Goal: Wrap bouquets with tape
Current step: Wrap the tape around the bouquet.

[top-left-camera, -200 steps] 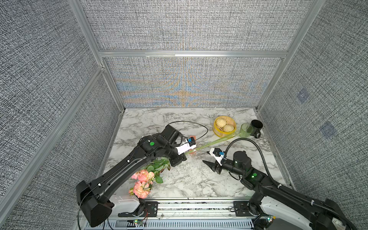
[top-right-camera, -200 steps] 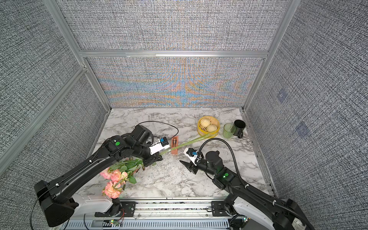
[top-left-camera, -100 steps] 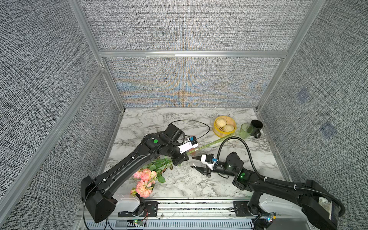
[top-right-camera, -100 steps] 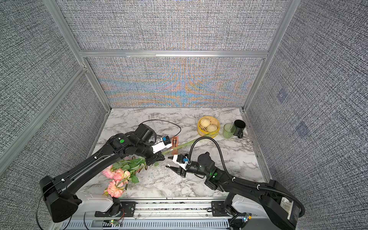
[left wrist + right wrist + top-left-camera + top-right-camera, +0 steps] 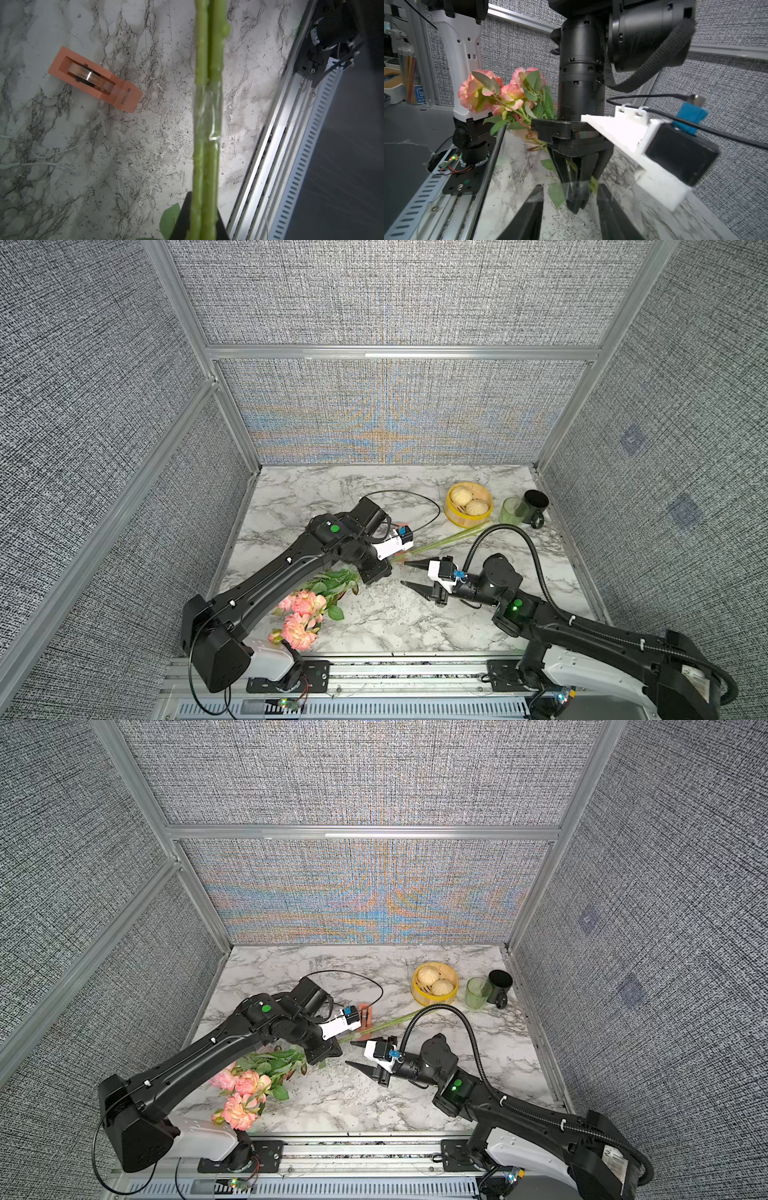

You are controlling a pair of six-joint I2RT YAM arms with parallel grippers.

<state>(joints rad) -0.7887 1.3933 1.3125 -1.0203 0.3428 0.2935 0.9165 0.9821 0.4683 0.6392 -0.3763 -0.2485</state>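
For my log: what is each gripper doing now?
Left gripper: closed on the stems of the bouquet.
Right gripper: open, a strip of clear tape held across its fingertips.

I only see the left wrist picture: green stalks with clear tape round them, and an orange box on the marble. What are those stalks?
Observer: They are the stems of the bouquet, whose pink and peach blooms lie by the front edge of the table.
Operator: What holds them up?
Observer: The left gripper, shut on the stems.
Operator: Is the other arm helping?
Observer: The right gripper is open, its tips close beside the stems.
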